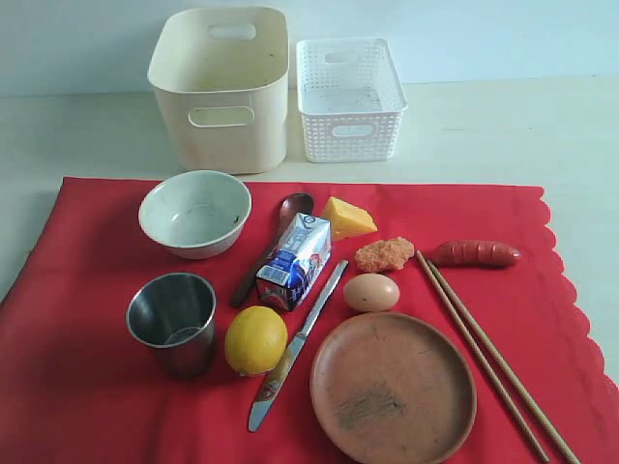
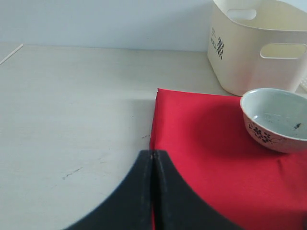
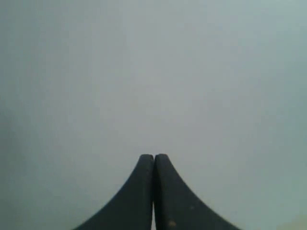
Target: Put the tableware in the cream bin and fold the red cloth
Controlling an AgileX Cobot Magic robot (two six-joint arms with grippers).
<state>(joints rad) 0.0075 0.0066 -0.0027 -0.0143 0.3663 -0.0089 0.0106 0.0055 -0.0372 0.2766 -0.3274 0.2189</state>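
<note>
The red cloth [image 1: 87,387] lies flat on the table with the tableware on it: a pale bowl [image 1: 194,213], steel cup [image 1: 173,321], wooden spoon [image 1: 274,244], metal knife [image 1: 298,344], brown plate [image 1: 393,388] and chopsticks [image 1: 488,358]. The cream bin [image 1: 222,87] stands behind the cloth, empty. Neither arm shows in the exterior view. My left gripper [image 2: 152,152] is shut and empty, hovering over the cloth's [image 2: 201,143] left edge, with the bowl [image 2: 277,119] and bin [image 2: 259,43] ahead. My right gripper [image 3: 154,155] is shut, facing a blank grey surface.
A white lattice basket [image 1: 349,97] stands right of the cream bin. On the cloth also lie a milk carton [image 1: 295,260], lemon [image 1: 255,339], egg [image 1: 371,292], cheese wedge [image 1: 347,217], a fried piece [image 1: 384,254] and a sausage [image 1: 476,253]. Bare pale table [image 2: 72,120] lies left of the cloth.
</note>
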